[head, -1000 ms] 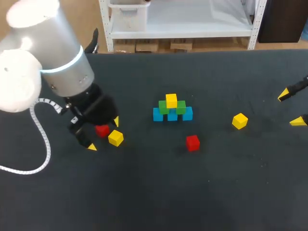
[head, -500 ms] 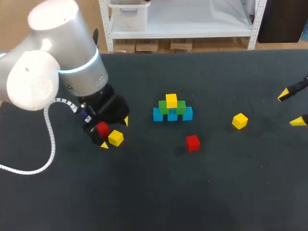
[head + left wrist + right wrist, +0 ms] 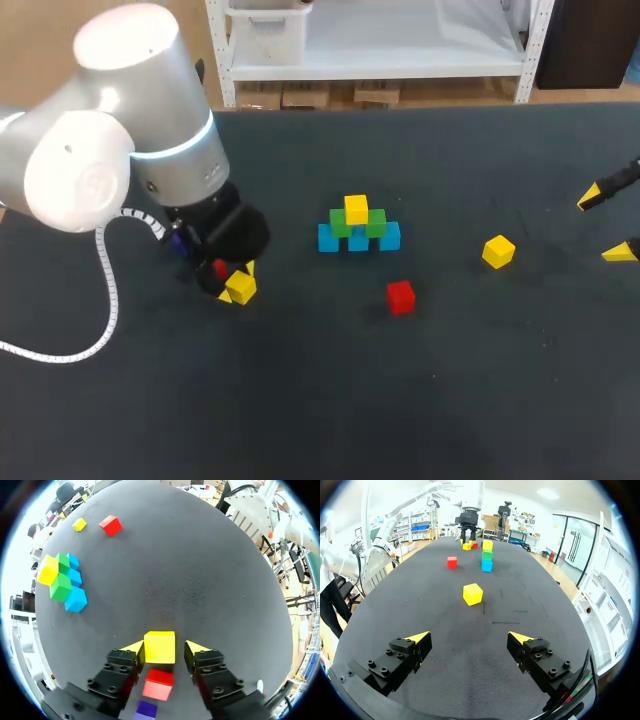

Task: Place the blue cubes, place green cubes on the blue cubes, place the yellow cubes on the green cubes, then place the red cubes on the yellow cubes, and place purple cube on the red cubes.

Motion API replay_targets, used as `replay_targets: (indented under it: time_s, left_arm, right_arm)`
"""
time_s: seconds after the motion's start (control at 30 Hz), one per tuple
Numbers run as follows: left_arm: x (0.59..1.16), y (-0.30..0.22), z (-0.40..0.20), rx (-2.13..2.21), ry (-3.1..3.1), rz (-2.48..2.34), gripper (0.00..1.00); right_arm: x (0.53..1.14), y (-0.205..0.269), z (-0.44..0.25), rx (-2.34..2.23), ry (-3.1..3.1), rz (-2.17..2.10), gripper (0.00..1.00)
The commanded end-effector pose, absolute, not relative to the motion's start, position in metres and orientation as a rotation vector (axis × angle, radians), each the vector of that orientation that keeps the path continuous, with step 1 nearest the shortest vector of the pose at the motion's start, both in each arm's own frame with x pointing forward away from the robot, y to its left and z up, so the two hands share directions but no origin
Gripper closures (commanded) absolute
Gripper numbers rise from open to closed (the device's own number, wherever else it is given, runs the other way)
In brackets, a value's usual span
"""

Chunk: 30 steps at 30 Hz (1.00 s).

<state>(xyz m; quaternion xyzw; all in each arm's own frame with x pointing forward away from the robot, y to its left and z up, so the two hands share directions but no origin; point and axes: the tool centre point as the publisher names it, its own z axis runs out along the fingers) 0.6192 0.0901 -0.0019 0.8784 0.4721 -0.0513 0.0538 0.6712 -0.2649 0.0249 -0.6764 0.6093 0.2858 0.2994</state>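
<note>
Three small blue cubes (image 3: 358, 240) sit side by side in a row near the middle of the dark matte table (image 3: 300, 400). Two green cubes (image 3: 375, 222) rest on the blue row, and a stacked yellow cube (image 3: 356, 209) sits on top of the greens, over the seam between them.

Just in front of this pyramid, on my side, a loose red cube (image 3: 400, 296) lies alone on the bare cloth-like surface. A loose yellow cube (image 3: 498, 251) lies further off toward my right arm, turned a little askew.

Well to the left of the stack, my left gripper (image 3: 162, 647) is down at the table with its fingers apart. A second loose yellow cube (image 3: 159, 647) lies between the yellow tips. One tip looks to be against it and I can see a gap at the other, so it is not clamped. Behind that cube, between the black finger bodies, lies a second red cube (image 3: 157, 684), and behind that a purple cube (image 3: 146, 710).

My right gripper (image 3: 470, 637) hangs over the table's right edge, fingers spread wide with nothing between them.
</note>
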Motion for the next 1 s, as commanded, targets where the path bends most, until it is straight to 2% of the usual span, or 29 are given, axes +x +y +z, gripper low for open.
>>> replay_targets:
  time_s: [0.03,0.07,0.1,0.13,0.17,0.67,1.0]
  left_arm:
    - [0.62,0.091,-0.003,2.663,1.458,-0.153,0.69]
    - [0.62,0.092,-0.003,2.66,1.46,-0.153,0.78]
    - [0.62,0.092,-0.002,2.66,1.46,-0.152,0.8]
    - [0.62,0.092,-0.002,2.654,1.466,-0.146,0.96]
    - [0.621,0.093,-0.001,2.651,1.467,-0.145,1.0]
    - [0.65,0.098,0.064,2.342,1.789,-0.117,1.0]
    - [0.688,0.078,0.09,2.251,1.919,-0.062,1.0]
  right_arm:
    - [0.671,-0.265,0.025,-1.796,1.616,0.759,0.0]
    - [0.671,-0.265,0.025,-1.796,1.616,0.759,0.0]
    - [0.671,-0.265,0.025,-1.796,1.616,0.759,0.0]
    - [0.671,-0.265,0.025,-1.796,1.616,0.759,0.0]
    - [0.671,-0.265,0.025,-1.796,1.616,0.759,0.0]
    - [0.671,-0.265,0.025,-1.796,1.616,0.759,0.0]
    - [0.671,-0.265,0.025,-1.796,1.616,0.759,0.0]
